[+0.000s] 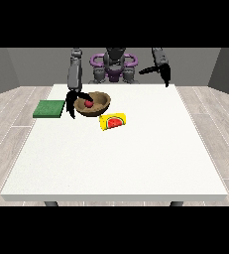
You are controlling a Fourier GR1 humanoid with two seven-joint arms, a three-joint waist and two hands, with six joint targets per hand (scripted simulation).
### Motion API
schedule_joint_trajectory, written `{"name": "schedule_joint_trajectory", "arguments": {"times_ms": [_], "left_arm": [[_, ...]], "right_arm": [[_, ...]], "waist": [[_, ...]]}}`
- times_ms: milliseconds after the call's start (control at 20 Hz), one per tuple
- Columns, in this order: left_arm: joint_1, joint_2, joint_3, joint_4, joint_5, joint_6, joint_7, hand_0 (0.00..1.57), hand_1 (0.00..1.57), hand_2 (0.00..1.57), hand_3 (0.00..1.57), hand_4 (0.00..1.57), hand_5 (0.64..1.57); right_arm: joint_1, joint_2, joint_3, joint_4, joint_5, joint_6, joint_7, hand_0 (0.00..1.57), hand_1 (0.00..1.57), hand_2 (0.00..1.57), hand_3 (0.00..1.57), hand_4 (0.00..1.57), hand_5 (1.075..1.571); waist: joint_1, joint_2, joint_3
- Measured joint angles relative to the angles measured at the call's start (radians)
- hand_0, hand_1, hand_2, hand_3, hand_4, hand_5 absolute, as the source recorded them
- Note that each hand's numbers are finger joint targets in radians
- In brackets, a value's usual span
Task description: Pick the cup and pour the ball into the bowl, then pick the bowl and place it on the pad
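The bowl (93, 104) is taken as the landmark. It is a brown wooden bowl, set upright on the white bench (116, 158) toward the far edge, left of centre in the view. One red ball (88, 103) is seen inside the bowl, lying on the inner floor toward the bowl's left side.

The cup (113, 121) is found just in front of the bowl and slightly to its right. It is yellow with a watermelon slice printed on it, and it lies on its side on the bench. It is close to the bowl, but contact between the two cannot be confirmed. Its contents cannot be seen.

The green pad (49, 108) lies flat to the left of the bowl, at the bench's left edge. It is separated from the bowl by a short gap.

The robot hand at the view's left (72, 102) is lowered at the bowl's left rim, in the gap between bowl and pad. Its dark fingers are curved downward along the rim. Whether they are clamped on the rim cannot be told.

The robot hand at the view's right (164, 73) is held up above the bench's far edge, well apart from the bowl and to its right. It holds nothing. Whether its fingers are spread or closed cannot be told.

The rest of the bench, in front of the bowl and cup, carries nothing else.
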Motion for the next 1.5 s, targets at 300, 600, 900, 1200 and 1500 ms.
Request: {"name": "schedule_joint_trajectory", "arguments": {"times_ms": [300, 600, 900, 1200, 1500], "left_arm": [[-0.033, -0.007, -0.017, -0.026, 0.005, -0.019, 0.021, 0.00, 0.00, 0.00, 0.00, 0.71, 1.515], [-0.022, -0.001, 0.001, 0.023, 0.029, -0.046, 0.023, 0.00, 0.00, 0.00, 0.00, 0.96, 1.422], [0.049, 0.036, 0.084, 0.152, 0.063, -0.051, -0.002, 0.00, 0.00, 0.00, 0.00, 1.00, 1.407], [0.117, 0.055, 0.131, 0.227, 0.068, -0.041, -0.038, 0.00, 0.00, 0.00, 0.00, 1.00, 1.414], [0.129, 0.059, 0.139, 0.188, 0.075, -0.052, -0.040, 0.00, 0.00, 0.00, 0.00, 1.10, 1.448]], "right_arm": [[0.034, -0.071, 0.069, 0.000, 0.154, -0.228, 0.012, 1.57, 1.57, 1.57, 1.49, 0.93, 1.563], [0.014, -0.093, 0.143, 0.017, 0.263, -0.387, 0.224, 1.57, 1.57, 1.57, 0.95, 0.87, 1.567], [-0.054, -0.098, 0.235, -0.001, 0.329, -0.370, 0.544, 1.57, 1.57, 1.57, 0.87, 0.80, 1.564], [-0.095, -0.127, 0.280, -0.084, 0.344, -0.277, 0.754, 1.57, 1.57, 1.57, 0.77, 0.79, 1.570], [-0.070, -0.213, 0.222, -0.150, 0.303, -0.204, 0.775, 1.57, 1.57, 1.57, 0.73, 0.78, 1.571]], "waist": [[0.063, 0.006, -0.0222], [0.072, -0.057, -0.0091], [-0.048, -0.204, 0.0115], [-0.149, -0.289, 0.0171], [-0.147, -0.252, 0.0190]]}}
